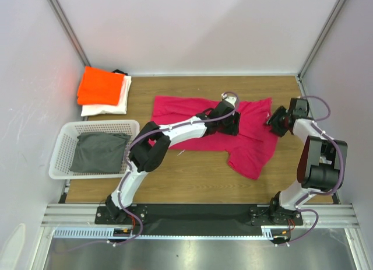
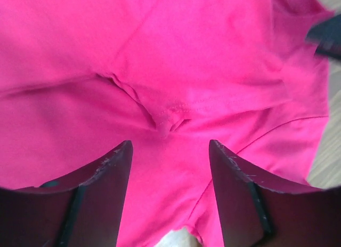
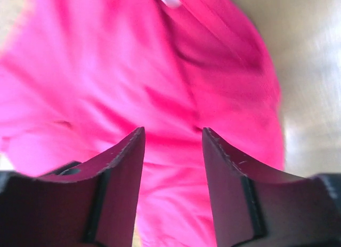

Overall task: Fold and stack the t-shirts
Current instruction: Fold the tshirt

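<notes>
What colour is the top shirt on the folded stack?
The shirt is orange, clearest in top external.

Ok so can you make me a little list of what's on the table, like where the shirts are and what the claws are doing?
pink t-shirt: spread out and rumpled on the wooden table, not folded
orange t-shirt: folded, on top of the white t-shirt, far left corner
basket: white, on the left, grey cloth inside
left claw: open, over the middle of the pink t-shirt
right claw: open, over the pink t-shirt's right end
</notes>
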Tool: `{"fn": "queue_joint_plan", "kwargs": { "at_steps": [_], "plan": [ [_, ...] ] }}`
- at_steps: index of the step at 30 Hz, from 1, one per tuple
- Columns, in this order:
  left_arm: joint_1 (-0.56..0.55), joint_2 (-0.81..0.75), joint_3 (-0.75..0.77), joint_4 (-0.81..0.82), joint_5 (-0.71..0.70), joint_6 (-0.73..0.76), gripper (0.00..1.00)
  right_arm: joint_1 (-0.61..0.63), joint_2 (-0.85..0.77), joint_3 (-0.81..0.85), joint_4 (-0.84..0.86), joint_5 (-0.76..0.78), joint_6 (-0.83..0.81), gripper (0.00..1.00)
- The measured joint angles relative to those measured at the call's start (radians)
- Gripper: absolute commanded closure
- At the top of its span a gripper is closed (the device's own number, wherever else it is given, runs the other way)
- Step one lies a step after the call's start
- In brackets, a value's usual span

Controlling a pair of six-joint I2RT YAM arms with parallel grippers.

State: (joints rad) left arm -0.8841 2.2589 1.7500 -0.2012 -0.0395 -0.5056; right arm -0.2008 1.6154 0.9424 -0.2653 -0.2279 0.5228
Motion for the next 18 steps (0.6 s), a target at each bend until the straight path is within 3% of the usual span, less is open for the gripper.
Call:
{"fn": "queue_joint_plan", "kwargs": {
  "at_steps": [4,8,18],
  "plan": [
    [0.041,-0.056,0.021,-0.055,0.019,0.013,0.33,-0.006,-0.001,0.098,0.009,-0.020,-0.008,0.46],
    [0.151,-0.141,0.026,-0.073,0.032,0.016,0.34,-0.010,0.044,0.181,0.058,-0.050,-0.008,0.50],
    [0.515,-0.149,0.022,-0.101,0.044,0.005,0.36,0.010,0.384,0.435,0.117,-0.101,-0.024,0.59]
  ]
}}
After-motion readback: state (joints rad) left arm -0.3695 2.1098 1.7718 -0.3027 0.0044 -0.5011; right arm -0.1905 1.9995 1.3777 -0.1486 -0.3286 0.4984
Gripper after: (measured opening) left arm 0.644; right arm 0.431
